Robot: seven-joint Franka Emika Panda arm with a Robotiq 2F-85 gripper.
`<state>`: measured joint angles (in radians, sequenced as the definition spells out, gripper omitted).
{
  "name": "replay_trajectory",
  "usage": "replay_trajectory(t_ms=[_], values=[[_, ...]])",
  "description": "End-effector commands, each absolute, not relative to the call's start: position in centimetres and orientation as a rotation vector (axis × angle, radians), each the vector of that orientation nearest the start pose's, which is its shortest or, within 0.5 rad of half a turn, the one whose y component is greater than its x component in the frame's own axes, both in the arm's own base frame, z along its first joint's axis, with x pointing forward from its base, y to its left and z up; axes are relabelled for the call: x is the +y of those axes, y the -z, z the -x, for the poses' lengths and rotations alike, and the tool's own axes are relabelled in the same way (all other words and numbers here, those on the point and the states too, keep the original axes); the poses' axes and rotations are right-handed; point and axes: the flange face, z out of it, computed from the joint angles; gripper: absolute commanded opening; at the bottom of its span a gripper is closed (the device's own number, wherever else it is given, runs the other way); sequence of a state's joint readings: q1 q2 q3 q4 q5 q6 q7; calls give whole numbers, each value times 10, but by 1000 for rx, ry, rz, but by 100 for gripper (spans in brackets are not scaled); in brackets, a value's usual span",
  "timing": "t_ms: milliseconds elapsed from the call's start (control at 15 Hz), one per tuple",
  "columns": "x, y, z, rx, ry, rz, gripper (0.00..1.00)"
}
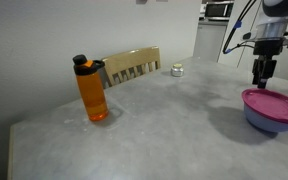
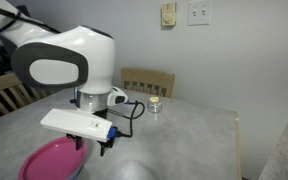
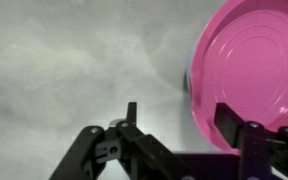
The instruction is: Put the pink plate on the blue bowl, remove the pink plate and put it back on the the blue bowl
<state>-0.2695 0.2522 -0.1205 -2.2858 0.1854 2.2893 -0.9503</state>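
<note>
The pink plate (image 1: 275,102) lies on top of the blue bowl (image 1: 267,121) at the table's edge. It also shows in an exterior view (image 2: 52,160) and in the wrist view (image 3: 252,65), where a sliver of the bowl (image 3: 187,86) peeks out under its rim. My gripper (image 1: 262,78) hangs just above the plate's rim and is open. In the wrist view the gripper (image 3: 179,118) has one finger over the plate and the other over bare table. It holds nothing. The gripper also shows in an exterior view (image 2: 102,148), beside the plate.
An orange bottle with a black cap (image 1: 92,90) stands on the grey table (image 1: 154,120). A small jar (image 1: 176,70) (image 2: 155,104) sits near the far edge. A wooden chair (image 1: 132,65) (image 2: 149,80) stands behind the table.
</note>
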Motion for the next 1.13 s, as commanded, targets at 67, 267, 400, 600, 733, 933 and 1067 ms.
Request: replay_trajectory(t_ms=[67, 267, 400, 600, 733, 933, 1067], values=[[-202, -264, -447, -440, -75, 3062, 100], [-209, -289, -434, -335, -37, 3158, 100], [-211, -305, -427, -249, -46, 3213, 100], [-209, -329, -419, -117, -72, 3291, 100], [-204, -341, -417, -51, -64, 3315, 100], [-206, -343, -423, -33, -53, 3306, 100], [-202, -352, -421, -12, -50, 3306, 100]])
